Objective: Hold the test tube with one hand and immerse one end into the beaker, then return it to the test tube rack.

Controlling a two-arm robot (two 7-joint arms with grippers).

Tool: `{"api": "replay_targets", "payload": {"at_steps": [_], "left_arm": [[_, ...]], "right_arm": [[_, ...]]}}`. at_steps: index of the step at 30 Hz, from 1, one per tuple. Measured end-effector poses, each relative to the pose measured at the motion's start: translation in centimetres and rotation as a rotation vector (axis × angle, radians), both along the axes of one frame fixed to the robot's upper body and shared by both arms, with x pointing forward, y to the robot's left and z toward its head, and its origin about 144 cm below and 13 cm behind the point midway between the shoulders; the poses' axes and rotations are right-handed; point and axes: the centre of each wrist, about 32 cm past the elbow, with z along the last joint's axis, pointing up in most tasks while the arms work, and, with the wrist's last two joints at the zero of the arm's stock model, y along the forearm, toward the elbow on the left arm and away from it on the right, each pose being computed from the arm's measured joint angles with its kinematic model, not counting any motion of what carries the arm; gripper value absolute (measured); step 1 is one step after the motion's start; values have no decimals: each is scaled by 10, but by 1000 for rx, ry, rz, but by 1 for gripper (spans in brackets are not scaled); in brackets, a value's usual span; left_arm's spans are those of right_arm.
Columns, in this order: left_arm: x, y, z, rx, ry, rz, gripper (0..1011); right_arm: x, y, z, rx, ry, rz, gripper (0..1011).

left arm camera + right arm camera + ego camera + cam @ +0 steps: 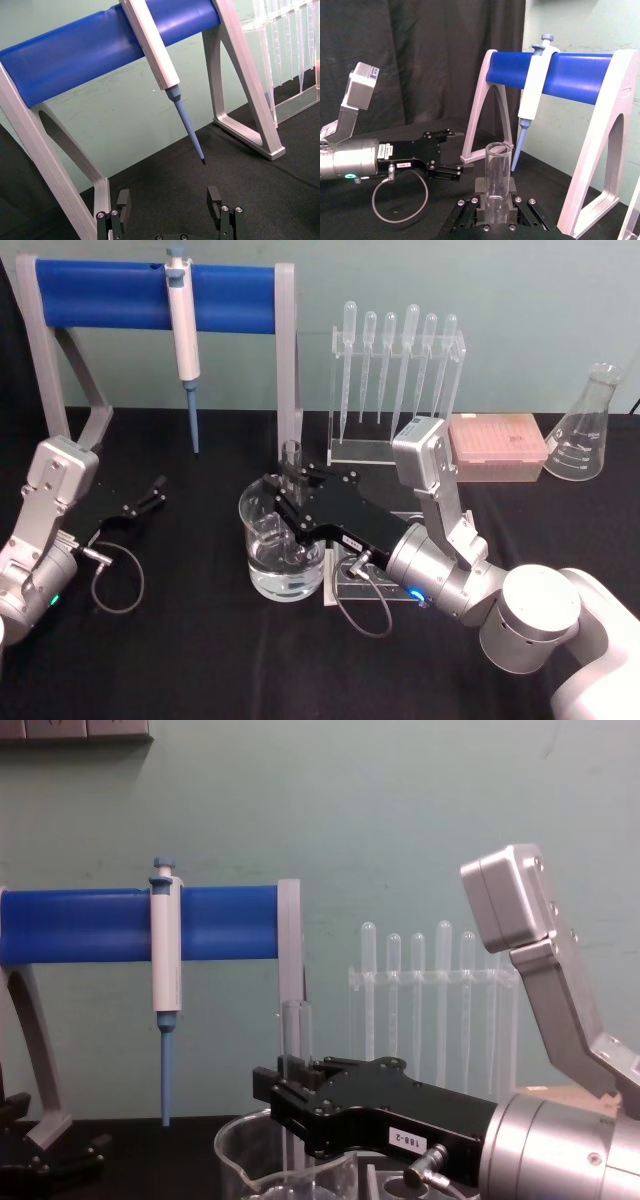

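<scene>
Water is held in the beaker at mid-table. The test tube is clamped upright by the right gripper, its lower end inside the beaker. The left gripper is parked wide open at the left; bare table is seen nearer.

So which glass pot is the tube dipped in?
The wide beaker in the middle of the table: the right end effector holds the test tube upright inside it. The cone-shaped flask stands alone at the far right.
</scene>
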Motion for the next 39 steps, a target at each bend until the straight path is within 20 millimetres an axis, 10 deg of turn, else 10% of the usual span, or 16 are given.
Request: {"api": "replay_targets", "payload": {"at_steps": [39], "left_arm": [[0, 0, 0, 0, 0, 0, 1000]], "right_arm": [[0, 0, 0, 0, 0, 0, 227]]}}
